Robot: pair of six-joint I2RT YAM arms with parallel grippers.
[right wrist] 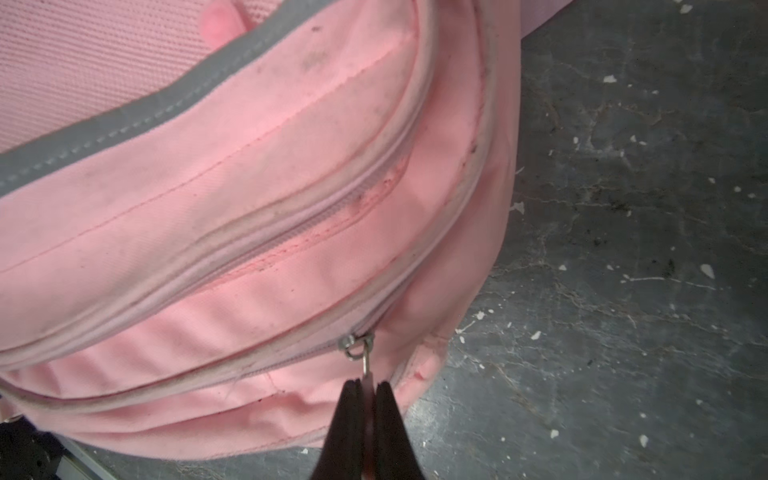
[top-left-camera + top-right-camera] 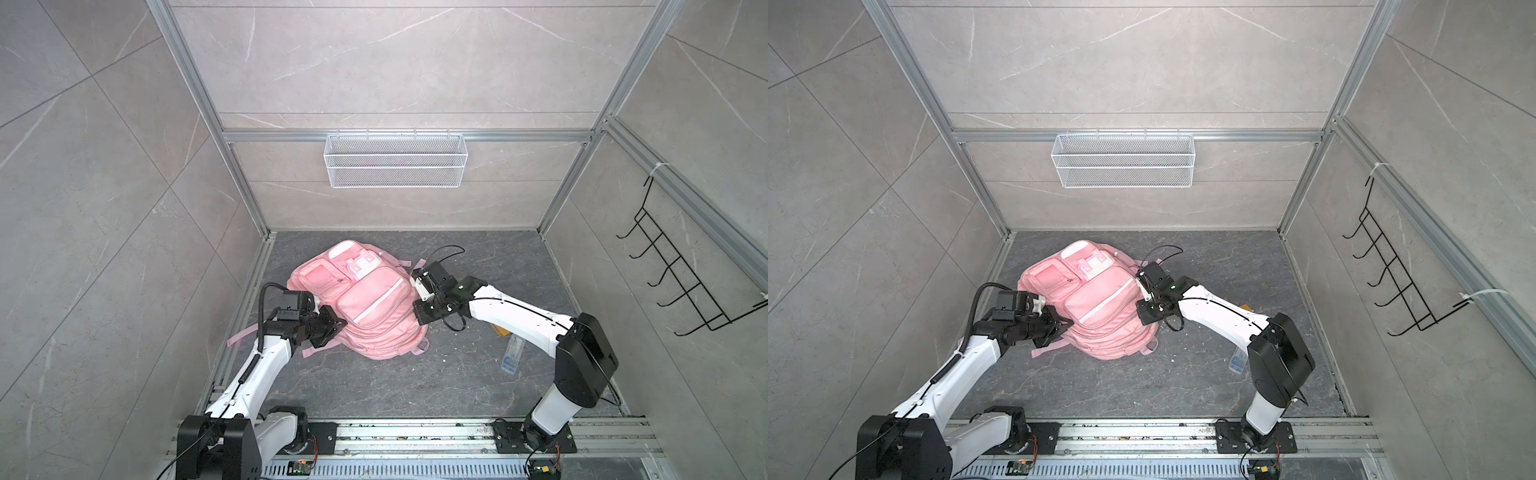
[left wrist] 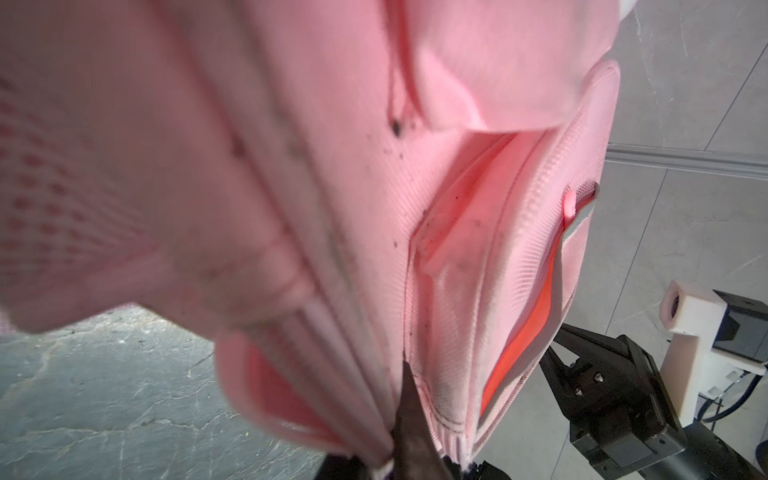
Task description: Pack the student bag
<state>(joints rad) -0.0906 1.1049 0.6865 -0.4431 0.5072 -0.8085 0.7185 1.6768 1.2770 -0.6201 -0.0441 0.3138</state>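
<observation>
The student bag (image 2: 365,307) (image 2: 1096,309), pink with white strips, lies front side up on the dark floor in both top views. My left gripper (image 2: 340,322) (image 2: 1068,322) is at the bag's left edge, shut on a fold of its pink fabric (image 3: 374,415); a single dark finger (image 3: 409,428) shows among the folds. My right gripper (image 1: 367,384) is at the bag's right side (image 2: 417,308), shut on the pink pull tab hanging from a metal zipper slider (image 1: 353,345). The zipper lines seen in the right wrist view are closed.
A white mesh basket (image 2: 395,160) hangs on the back wall and a black wire hook rack (image 2: 681,270) on the right wall. A clear box with blue pieces (image 2: 511,355) and a yellow item (image 2: 498,331) lie by the right arm.
</observation>
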